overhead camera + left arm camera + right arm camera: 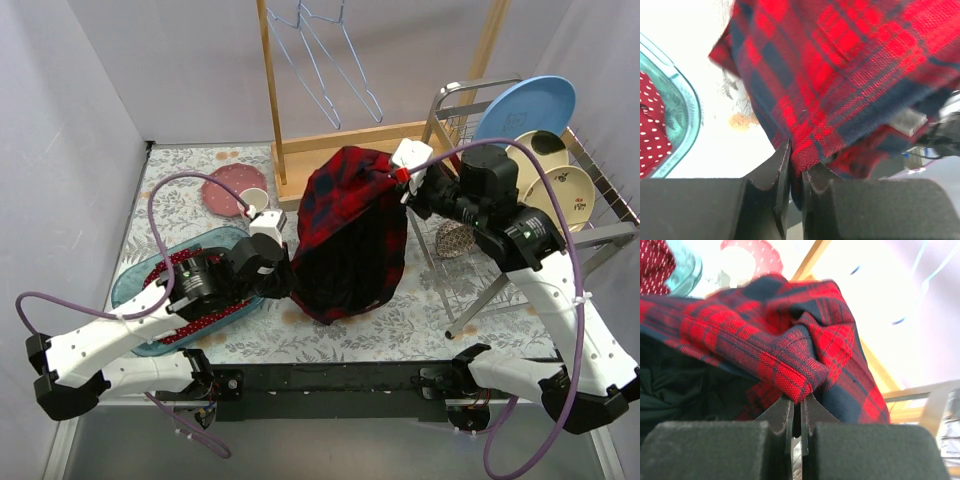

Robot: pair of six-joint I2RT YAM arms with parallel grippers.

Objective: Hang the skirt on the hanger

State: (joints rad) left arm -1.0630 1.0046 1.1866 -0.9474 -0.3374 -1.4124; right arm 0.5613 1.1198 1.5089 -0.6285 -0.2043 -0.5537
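Note:
The red and navy plaid skirt [345, 230] hangs spread between my two grippers above the middle of the table. My left gripper [285, 285] is shut on its lower left edge; the left wrist view has the cloth [840, 75] pinched between the fingertips of the left gripper [796, 160]. My right gripper [405, 180] is shut on a fold at the skirt's upper right. In the right wrist view that fold [790, 350] sits in the tips of the right gripper [801, 400]. Wire hangers [330, 60] hang on the wooden rack behind the skirt.
A teal tray [135, 285] with a red dotted cloth lies at the left. A red dotted plate [228, 188] and a white cup [255, 200] stand behind it. The wooden rack's base [300, 160] is at the back. A wire dish rack [600, 190] with plates is at the right.

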